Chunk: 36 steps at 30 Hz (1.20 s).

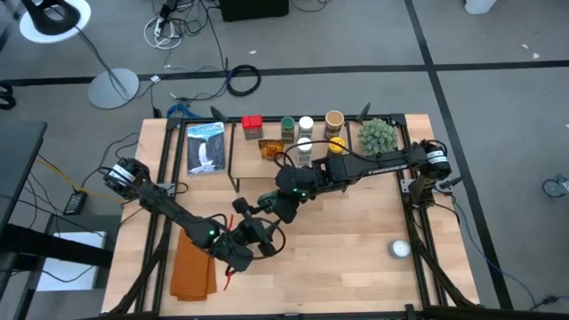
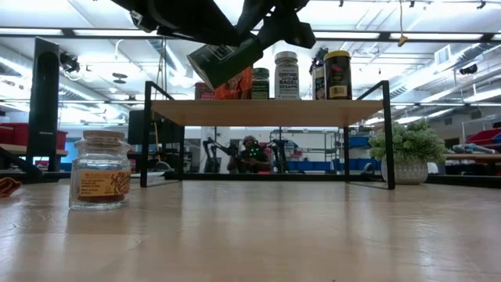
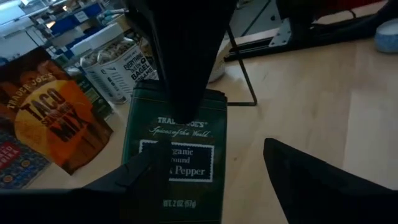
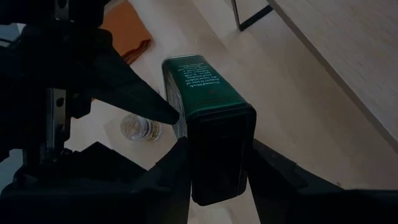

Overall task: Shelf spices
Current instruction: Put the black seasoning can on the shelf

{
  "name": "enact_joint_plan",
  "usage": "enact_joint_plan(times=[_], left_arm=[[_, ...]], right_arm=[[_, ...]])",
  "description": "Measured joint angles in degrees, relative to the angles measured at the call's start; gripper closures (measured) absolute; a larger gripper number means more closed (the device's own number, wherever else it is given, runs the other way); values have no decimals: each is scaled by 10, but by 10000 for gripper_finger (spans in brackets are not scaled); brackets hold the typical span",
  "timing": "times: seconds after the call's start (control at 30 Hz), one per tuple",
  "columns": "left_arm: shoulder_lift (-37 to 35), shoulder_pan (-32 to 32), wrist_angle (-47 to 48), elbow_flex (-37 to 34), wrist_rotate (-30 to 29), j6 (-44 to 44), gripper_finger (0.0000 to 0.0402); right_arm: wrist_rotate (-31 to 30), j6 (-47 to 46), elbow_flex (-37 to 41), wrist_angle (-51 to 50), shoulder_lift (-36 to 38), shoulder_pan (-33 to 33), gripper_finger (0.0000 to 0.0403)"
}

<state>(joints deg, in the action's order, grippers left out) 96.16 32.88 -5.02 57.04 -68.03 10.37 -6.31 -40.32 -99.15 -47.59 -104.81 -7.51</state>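
Two arms meet over the middle of the desk (image 1: 356, 276), a little left of centre in the high view, and one spice passes between them there. The shelf (image 2: 266, 113) stands at the upper middle of that view. Several spices are on its board in a row, among them a white-lidded jar (image 2: 286, 74) and a yellow-lidded jar (image 2: 337, 74).

The right gripper (image 4: 217, 168) reaches in from the right side. Its fingers are closed on one end of a dark green tin (image 4: 205, 106) and carry it in the air, tilted, above the desk. In the low view the tin shows at the upper middle, about level with the jars on the shelf but in front of them.

The left gripper (image 3: 208, 152) comes from the lower left and sits around the other end of the tin. Its fingers stand wide: one is close to the tin's side, and the other is clearly apart from it, with bare desk showing in the gap.

I judge that the step is a hand-over of the tin in the air, or a two-arm adjustment of it. Which arm gives it up I cannot tell. The next move needs one firm grip before the other lets go. Then the tin must be turned upright and set in a free place on the shelf without pushing the jars there.

A glass jar (image 2: 99, 171) waits on the desk at the left of the low view.
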Motion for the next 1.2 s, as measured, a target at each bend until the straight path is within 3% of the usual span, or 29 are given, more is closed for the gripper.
enact_joint_plan(times=[0.2, 0.47, 0.73, 1.2], left_arm=[[0, 0, -8, 0, -3, -13, 124], [0, 0, -16, 0, -3, -41, 10], [0, 0, -16, 0, -3, -42, 46], [0, 0, -34, 0, 17, -41, 48]], right_arm=[[0, 0, 0, 3, 0, 0, 277], [0, 0, 0, 4, 0, 0, 276], [0, 3, 0, 3, 0, -2, 276], [-8, -36, 0, -52, 0, -15, 276]])
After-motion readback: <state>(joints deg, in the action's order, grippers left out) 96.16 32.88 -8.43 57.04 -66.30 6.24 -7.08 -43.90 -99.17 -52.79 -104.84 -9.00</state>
